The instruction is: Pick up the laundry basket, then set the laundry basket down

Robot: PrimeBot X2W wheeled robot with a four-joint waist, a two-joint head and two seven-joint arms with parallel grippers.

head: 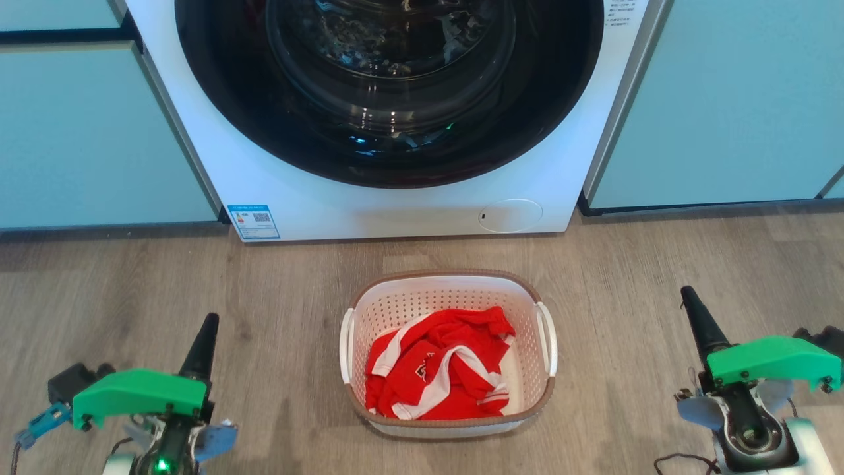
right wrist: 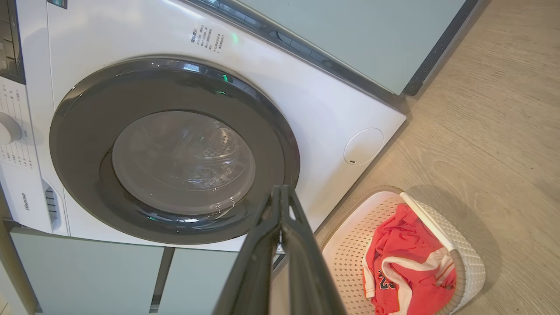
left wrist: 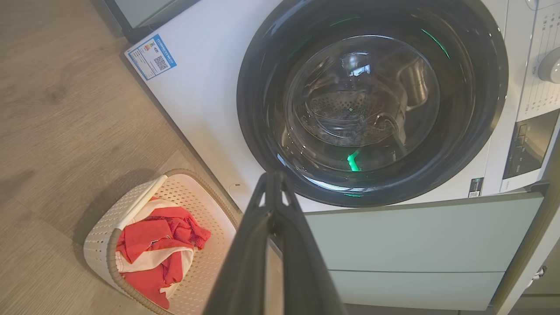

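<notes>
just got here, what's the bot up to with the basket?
Nothing is being handled yet. The laundry basket sits on the wood floor in front of the washing machine, with a red-and-white garment inside. The left pincer and right pincer are both shut and empty, one on each side of the basket and well apart from its handles. The pick-up has not begun.

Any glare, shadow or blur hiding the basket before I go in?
Head view: basket sharp, evenly lit; glare sits on the door. Left wrist view: green reflections in the door glass, basket casts a soft shadow on the floor. Right wrist view: wide-angle bend along the washer, basket clear.
</notes>
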